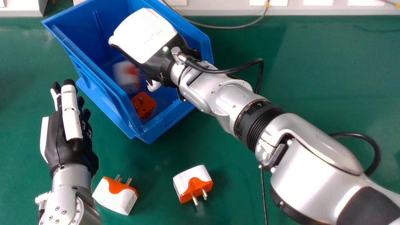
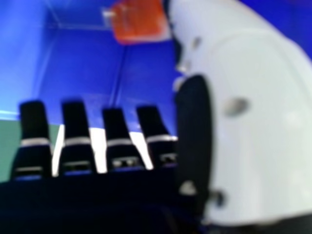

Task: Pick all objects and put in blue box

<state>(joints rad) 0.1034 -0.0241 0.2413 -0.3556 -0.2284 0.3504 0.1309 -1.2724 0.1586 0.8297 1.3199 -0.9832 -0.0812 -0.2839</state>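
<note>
Head view: white-and-orange plug adapter [image 1: 125, 75] inside blue box [image 1: 170, 120] blurred; box's far rim cut off by frame. Right hand [image 1: 143, 37] hides part of interior, own fingers mostly hidden. Right hand view: orange-faced adapter [image 2: 139, 22] blurred, cut off.

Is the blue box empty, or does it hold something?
Not empty: an orange adapter lies in the box; a second adapter shows there.

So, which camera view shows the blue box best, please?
The head view: the blue box shows its rim, inside and outer wall, though the right hand covers part. The right hand view shows stretches of the interior close up.
</note>
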